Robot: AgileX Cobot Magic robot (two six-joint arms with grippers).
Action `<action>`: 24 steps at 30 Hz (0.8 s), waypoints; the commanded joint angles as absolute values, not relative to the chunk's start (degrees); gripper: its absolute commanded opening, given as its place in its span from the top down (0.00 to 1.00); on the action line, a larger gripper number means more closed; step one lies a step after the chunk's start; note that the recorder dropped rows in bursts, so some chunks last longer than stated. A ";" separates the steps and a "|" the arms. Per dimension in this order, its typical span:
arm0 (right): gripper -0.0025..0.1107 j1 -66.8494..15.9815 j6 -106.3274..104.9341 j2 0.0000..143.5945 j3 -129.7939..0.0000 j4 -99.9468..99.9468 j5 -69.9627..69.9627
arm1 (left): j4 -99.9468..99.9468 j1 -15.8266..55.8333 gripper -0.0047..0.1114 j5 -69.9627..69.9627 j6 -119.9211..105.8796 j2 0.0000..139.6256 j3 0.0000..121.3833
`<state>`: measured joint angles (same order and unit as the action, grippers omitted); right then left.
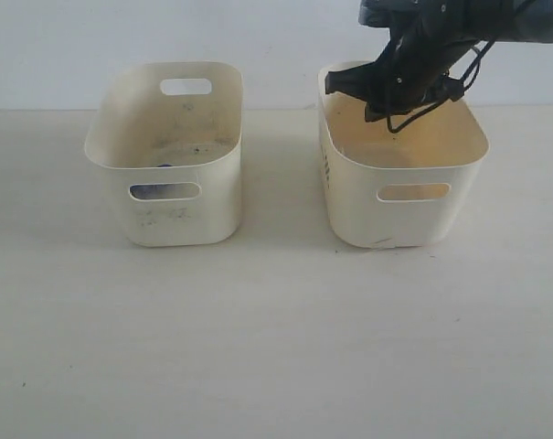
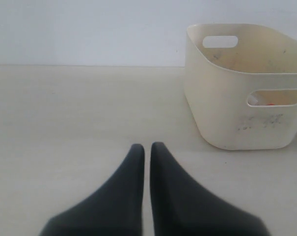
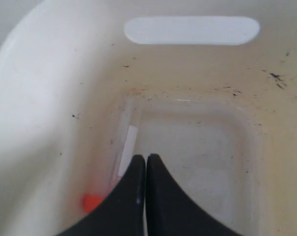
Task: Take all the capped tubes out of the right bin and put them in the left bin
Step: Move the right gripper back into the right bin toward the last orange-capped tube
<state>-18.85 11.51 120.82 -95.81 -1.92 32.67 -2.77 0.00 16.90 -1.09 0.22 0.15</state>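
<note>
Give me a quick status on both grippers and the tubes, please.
Left gripper shut, clear of left bin. Right gripper shut, down inside right bin. Orange-red-capped tube alongside the jaws, not gripped. Nothing blocking.

A pale, faintly grained tabletop (image 1: 276, 357) is spreading across the foreground. A whitish wall (image 1: 66, 41) is standing behind it, meeting it along 1 straight horizontal line. Soft grey shadows are lying on it.

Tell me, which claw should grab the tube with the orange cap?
The right claw, probably: it is inside the right bin, right by the tube. The left claw is out over the table, beside the left bin.
</note>
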 commanded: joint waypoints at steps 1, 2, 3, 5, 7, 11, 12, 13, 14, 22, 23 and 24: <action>0.98 -17.08 12.52 121.69 -96.14 -0.84 32.42 | -3.27 0.23 0.92 16.94 -0.97 0.00 0.00; 0.98 -16.97 12.68 121.93 -96.14 -0.84 32.40 | -3.27 0.23 0.92 16.94 -0.97 0.00 0.00; 0.98 -16.86 12.68 122.51 -96.14 -0.84 32.54 | -3.27 0.23 0.92 16.94 -0.97 0.00 0.00; 0.98 -16.86 12.68 122.98 -96.14 -0.84 32.54 | -3.27 0.23 0.92 16.94 -0.97 0.00 0.00; 0.98 -16.86 12.68 123.51 -96.14 -0.84 32.43 | -3.27 0.23 0.92 16.94 -0.97 0.00 0.00; 0.98 -16.86 12.68 124.19 -96.14 -0.84 32.43 | -3.27 0.23 0.92 16.94 -0.97 0.00 0.00; 0.98 -16.86 12.68 124.45 -96.14 -0.84 32.43 | -3.27 0.23 0.92 16.94 -0.97 0.00 0.00; 0.98 -16.86 12.68 124.48 -96.14 -0.84 32.43 | -3.27 0.23 0.92 16.94 -0.97 0.00 0.00; 0.98 -16.86 12.68 124.59 -96.14 -0.84 32.43 | -3.27 0.23 0.92 16.94 -0.97 0.00 0.00; 0.84 -17.12 9.61 124.74 -96.14 -0.96 32.32 | -3.27 0.23 0.92 16.94 -0.97 0.00 0.00; 0.77 -17.12 9.61 124.74 -96.14 -0.96 32.32 | -3.27 0.23 0.92 16.94 -0.97 0.00 0.00; 0.69 -17.12 9.73 124.74 -96.14 -1.88 32.09 | -3.27 0.23 0.92 16.94 -0.97 0.00 0.00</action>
